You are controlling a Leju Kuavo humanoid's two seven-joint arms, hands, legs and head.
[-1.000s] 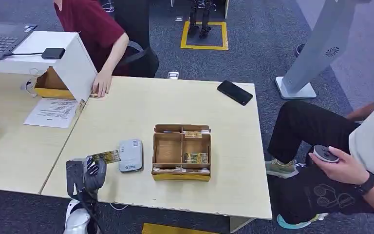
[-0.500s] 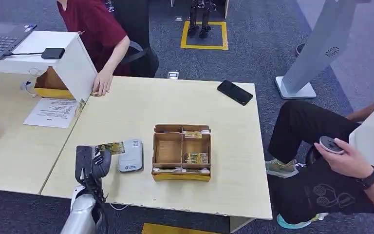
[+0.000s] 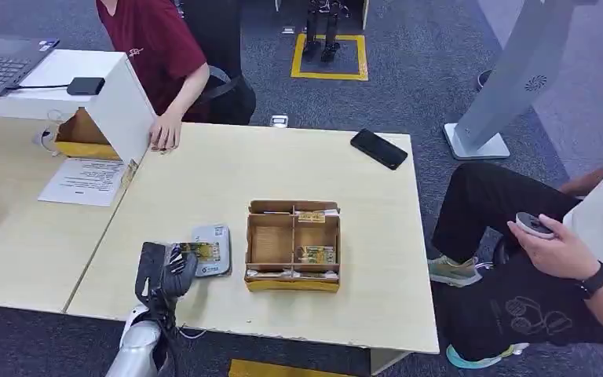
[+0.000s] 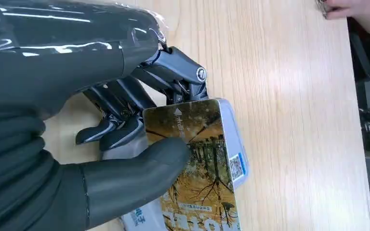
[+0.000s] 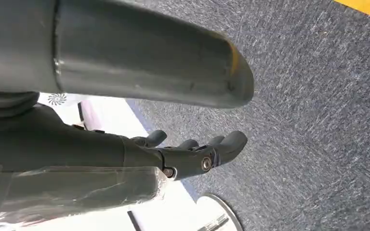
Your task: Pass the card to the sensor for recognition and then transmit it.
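Observation:
My left hand [image 3: 163,275] pinches a yellow picture card [image 3: 201,251] between thumb and fingers and holds it flat over the small grey-white card sensor [image 3: 217,233] on the table. In the left wrist view the card [image 4: 197,163] covers most of the sensor [image 4: 233,139], whose edge with a QR label shows beside it, and the thumb [image 4: 139,163] lies on the card's face. My right hand [image 5: 192,154] hangs by the floor with fingers loosely apart and nothing in it.
A cardboard compartment box [image 3: 292,246] with more cards stands just right of the sensor. A black phone [image 3: 378,148] lies at the far right of the table. One person rests a hand [image 3: 163,135] on the far table edge; another sits at the right [image 3: 565,251].
My left hand has carried the card to the right and slightly down, from beside the sensor to directly over it.

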